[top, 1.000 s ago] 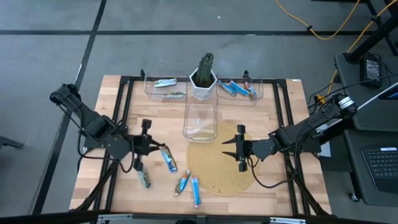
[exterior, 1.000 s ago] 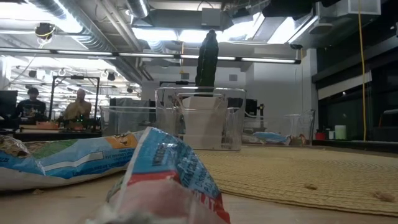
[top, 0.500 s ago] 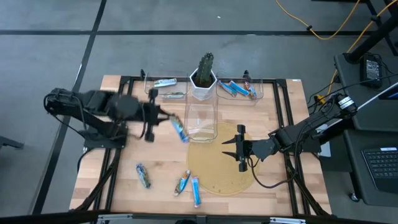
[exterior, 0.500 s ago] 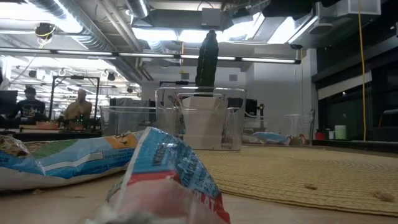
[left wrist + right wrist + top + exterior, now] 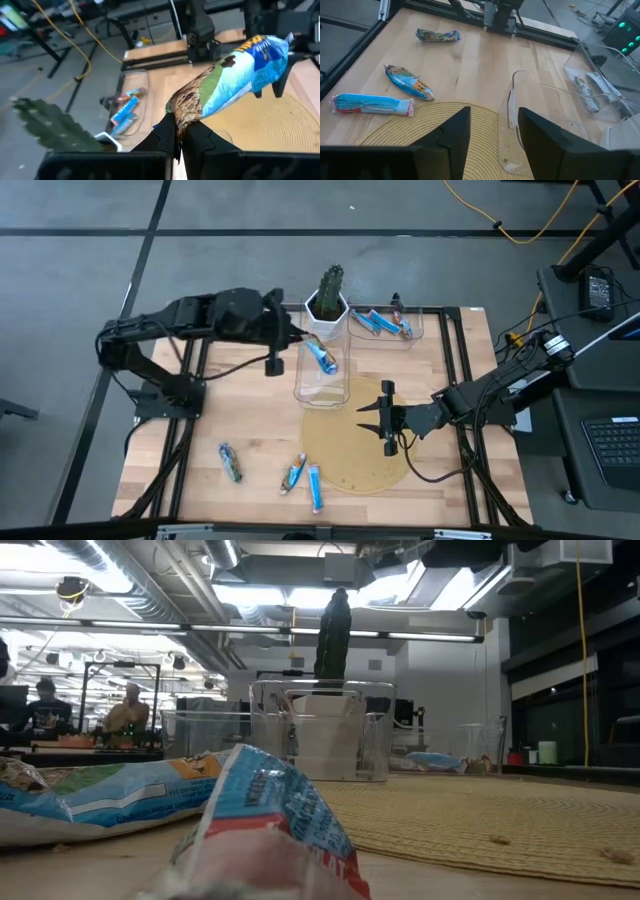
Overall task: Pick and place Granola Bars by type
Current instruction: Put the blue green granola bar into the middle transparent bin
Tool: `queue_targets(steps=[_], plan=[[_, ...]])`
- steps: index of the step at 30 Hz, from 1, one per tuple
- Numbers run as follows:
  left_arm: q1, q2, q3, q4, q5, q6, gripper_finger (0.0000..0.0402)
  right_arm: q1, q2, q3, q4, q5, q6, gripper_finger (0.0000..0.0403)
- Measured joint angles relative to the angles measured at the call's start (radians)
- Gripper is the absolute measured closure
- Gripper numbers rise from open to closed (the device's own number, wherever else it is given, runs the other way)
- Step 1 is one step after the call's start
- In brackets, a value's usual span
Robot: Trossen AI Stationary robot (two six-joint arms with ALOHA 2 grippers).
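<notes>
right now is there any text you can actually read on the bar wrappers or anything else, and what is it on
None can be read for certain.
Blue granola bar held by the left gripper: yellow lettering at its far end, too blurred to read.
Nearest wrapper in the low view: print on blue and red, out of focus.
Wrapper behind it: no clear letters.
Three bars lying on the table in the right wrist view: markings too small.
Clear bins and cactus pot: no labels visible.

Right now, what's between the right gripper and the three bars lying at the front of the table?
In the high view, only the round woven mat and bare wood lie between the right gripper and the three bars. The right wrist view shows the same.
</notes>
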Motion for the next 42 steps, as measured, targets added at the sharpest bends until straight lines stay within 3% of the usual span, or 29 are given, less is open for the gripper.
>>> queue_targets(steps=[10, 18, 28, 33, 42], plan=[[0.068, 0.107, 0.0, -0.044, 0.051, 0.008, 0.0393, 0.0, 0.0, 0.0, -0.002, 0.0, 0.001, 0.0234], [0.113, 0.12, -0.019, -0.039, 0.103, 0.01, 0.0396, 0.0, 0.0, 0.0, -0.002, -0.001, 0.001, 0.0234], [0.197, 0.122, -0.212, 0.058, 0.155, 0.011, 0.0396, 0.0, 0.0, 0.0, -0.003, -0.001, 0.002, 0.0234], [0.241, 0.122, -0.323, 0.178, 0.254, 0.018, 0.0394, 0.0, 0.0, 0.0, -0.003, -0.001, 0.002, 0.0234], [0.291, 0.122, -0.446, 0.299, 0.323, 0.013, 0.0395, 0.0, 0.0, 0.0, -0.003, -0.001, 0.002, 0.0234]])
